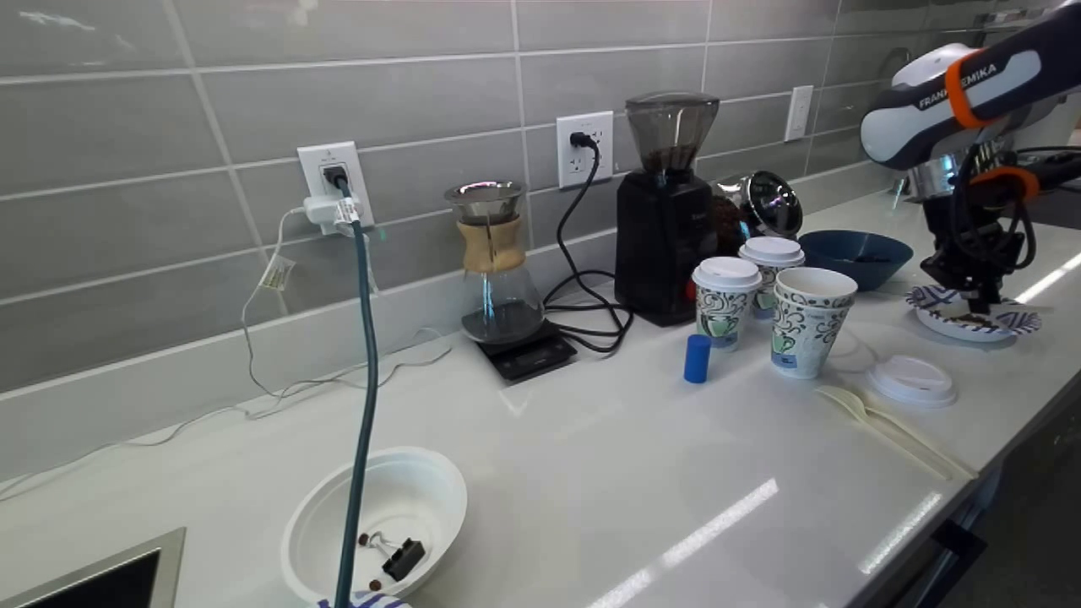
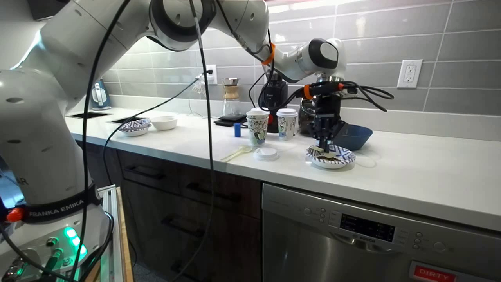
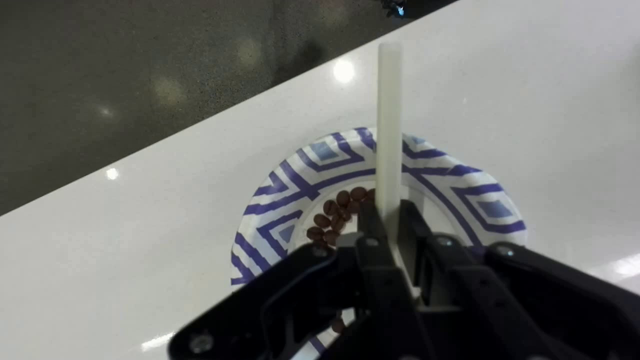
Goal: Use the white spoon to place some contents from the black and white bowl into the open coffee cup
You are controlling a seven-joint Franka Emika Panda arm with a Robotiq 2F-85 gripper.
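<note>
The black and white bowl point(image 1: 971, 333) is shallow, with a dark pattern on white, and sits near the counter's front edge. It also shows in an exterior view point(image 2: 330, 165) and in the wrist view point(image 3: 280, 205), with several brown beans inside. My gripper point(image 3: 391, 220) is low over the bowl, shut on the white spoon point(image 3: 389, 120). The spoon's handle sticks out past the bowl's rim; its scooping end is hidden under the fingers in the wrist view. The gripper shows in both exterior views point(image 1: 980, 304) point(image 2: 324, 149). The open coffee cup point(image 1: 806, 333) stands upright without a lid, apart from the bowl.
Two lidded cups point(image 1: 726, 291) point(image 1: 773, 252) stand beside the open cup. A loose lid point(image 1: 912, 380), pale plastic utensils point(image 1: 895, 435) and a blue cylinder point(image 1: 697, 359) lie near. A dark blue bowl point(image 2: 355, 137) sits close behind the gripper. A black grinder point(image 1: 663, 245) stands by the wall.
</note>
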